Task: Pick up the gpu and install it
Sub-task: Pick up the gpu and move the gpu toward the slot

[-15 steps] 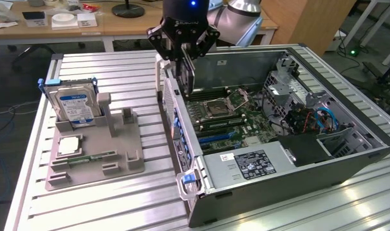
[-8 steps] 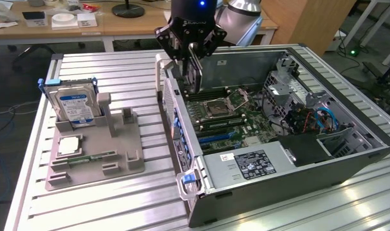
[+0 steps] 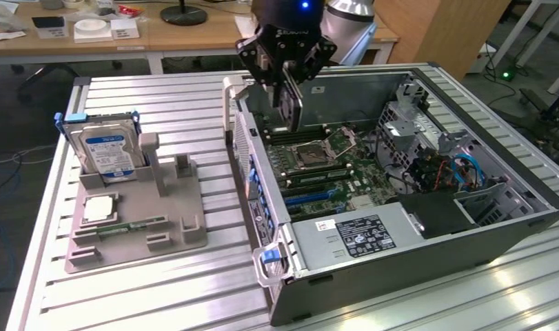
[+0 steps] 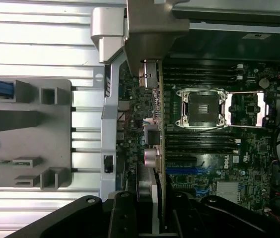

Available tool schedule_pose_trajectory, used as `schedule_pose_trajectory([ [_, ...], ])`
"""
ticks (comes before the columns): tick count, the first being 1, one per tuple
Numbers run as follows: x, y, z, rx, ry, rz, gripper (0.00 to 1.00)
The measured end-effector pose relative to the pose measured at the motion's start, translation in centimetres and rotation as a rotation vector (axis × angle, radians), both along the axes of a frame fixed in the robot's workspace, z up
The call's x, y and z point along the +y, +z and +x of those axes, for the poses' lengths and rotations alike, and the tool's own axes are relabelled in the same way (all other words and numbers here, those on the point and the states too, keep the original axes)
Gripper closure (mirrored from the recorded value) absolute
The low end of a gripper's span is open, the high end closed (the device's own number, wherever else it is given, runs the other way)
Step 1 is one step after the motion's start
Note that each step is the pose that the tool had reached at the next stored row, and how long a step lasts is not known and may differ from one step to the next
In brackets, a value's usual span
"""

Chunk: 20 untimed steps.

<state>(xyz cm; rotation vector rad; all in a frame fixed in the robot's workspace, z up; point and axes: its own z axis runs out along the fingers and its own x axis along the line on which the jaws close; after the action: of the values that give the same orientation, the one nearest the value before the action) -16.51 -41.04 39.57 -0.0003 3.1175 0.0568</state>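
Nearest in the exterior view, the open computer case (image 3: pixel 500 227) is lying on its side on the slatted metal table (image 3: pixel 150 303), with its power supply (image 3: pixel 362 234) facing forward and the motherboard (image 3: pixel 353 162) showing behind it. Toward the exterior view's left, a grey fixture tray (image 3: pixel 160 207) is carrying the narrow green memory stick (image 3: pixel 132 225), a square silvery chip (image 3: pixel 97 209) and, further back, the upright hard drive (image 3: pixel 109 152) with its blue-white label. Beyond these, the gripper (image 3: pixel 285 86) is hanging over the case's left part, its jaws partly closed and clamping the top edge of the gpu (image 3: pixel 291 110), which is standing upright in the air above the board, left of the CPU socket (image 3: pixel 314 153). Its lower edge is not touching the board. In the wrist view the gripper (image 4: pixel 152 218) is holding the gpu (image 4: pixel 159 124) edge-on, the card running between the CPU socket (image 4: pixel 202 106) and the case's wall. Furthest back, a wooden desk (image 3: pixel 196 34) is standing behind the table.
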Motion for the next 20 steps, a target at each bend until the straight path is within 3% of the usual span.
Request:
schedule_pose_trajectory([
  [20,0.0,-0.06,6.2,0.0,0.0,0.0001,0.71],
])
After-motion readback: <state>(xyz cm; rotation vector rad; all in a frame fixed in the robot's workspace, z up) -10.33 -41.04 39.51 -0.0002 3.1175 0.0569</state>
